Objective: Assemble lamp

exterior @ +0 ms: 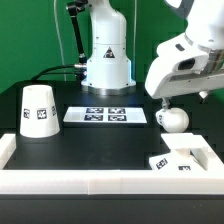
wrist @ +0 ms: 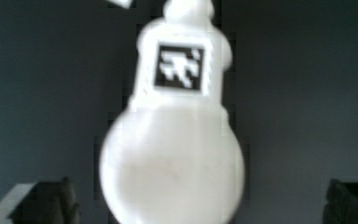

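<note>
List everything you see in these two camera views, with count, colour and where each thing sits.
shade: one, white, standing on the table at the exterior view's left.
bulb: one, white, at the exterior view's right, directly under the gripper.
base: one, white, front corner at the exterior view's right, by the rail.
marker board: one, white with black tags, flat mid-table.
rail: one, white, along the table's edges.
table: one, black.
arm: one, white, mounted at the back.
gripper: one, dark fingers, open, either side of the bulb, not touching.

The marker board (exterior: pixel 101 115) lies flat on the black table (exterior: pixel 90 150)
</note>
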Controlling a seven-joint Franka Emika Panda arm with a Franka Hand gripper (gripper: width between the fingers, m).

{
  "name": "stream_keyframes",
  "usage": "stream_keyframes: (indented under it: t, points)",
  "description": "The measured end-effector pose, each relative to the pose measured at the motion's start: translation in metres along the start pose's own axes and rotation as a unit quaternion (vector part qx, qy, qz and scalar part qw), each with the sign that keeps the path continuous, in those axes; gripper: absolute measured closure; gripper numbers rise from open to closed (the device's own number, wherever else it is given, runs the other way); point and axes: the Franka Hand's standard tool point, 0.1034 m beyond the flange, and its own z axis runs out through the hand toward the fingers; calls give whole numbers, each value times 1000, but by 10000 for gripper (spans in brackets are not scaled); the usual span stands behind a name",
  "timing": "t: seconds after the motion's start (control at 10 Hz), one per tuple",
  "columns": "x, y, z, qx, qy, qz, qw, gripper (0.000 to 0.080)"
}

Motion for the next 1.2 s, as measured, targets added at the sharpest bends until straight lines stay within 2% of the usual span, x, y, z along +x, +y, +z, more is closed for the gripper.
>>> stream_keyframes:
  t: [0.2, 0.3, 0.4, 1.0, 1.2]
  points:
    - [2, 4, -1, 7, -57, 4, 998, 101]
    - [-2, 4, 2, 11, -101, 4, 995, 101]
    - [2, 4, 5, 14, -119, 5, 993, 101]
    - [5, 9, 10, 16, -115, 8, 993, 101]
    - [8, 13, 23, 16, -117, 18, 993, 101]
